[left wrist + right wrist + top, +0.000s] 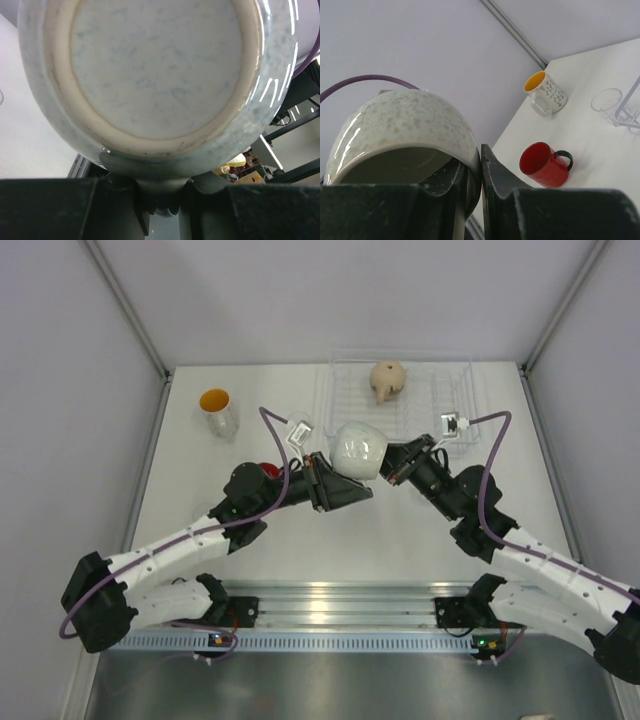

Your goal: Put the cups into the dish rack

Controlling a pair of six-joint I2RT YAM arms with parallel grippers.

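White mug (360, 450) sits mid-table (300, 550), a bit toward 12 o'clock, caught between both arms and held up off the surface. It's tipped on its side, w/ base facing the left arm at 8 o'clock and mouth facing the right arm at 4 o'clock.

Right gripper (392, 462) is clamped on the mug's rim. In the right wrist view one finger is inside the mouth and the other outside, w/ the wall pinched between them (475, 165) and the jaws nearly together.

Left gripper (335, 480) is up against the mug's base side. In the left wrist view the unglazed foot ring and speckled bottom of the mug (155, 70) fill the frame, w/ the gripper (161, 200) dark just below it. A narrow gap shows between the fingers, and they're gripping the mug.

Dish rack (440, 390) is at approx 1 o'clock on the far edge of the table. Tan mug (388, 380) is inside it, left-centre section, lying over w/ handle toward the near side.

Orange-lined cup (217, 412) stands upright at approx 10–11 o'clock, well apart from the rack. Red mug (268, 470) is at 9 o'clock of the white mug and mostly hidden under the left arm. The right wrist view shows it upright (545, 165), black handle out to the side, w/ the orange-lined cup (545, 92) beyond it. A clear glass (607, 100) stands by the rack wires at that view's right edge.
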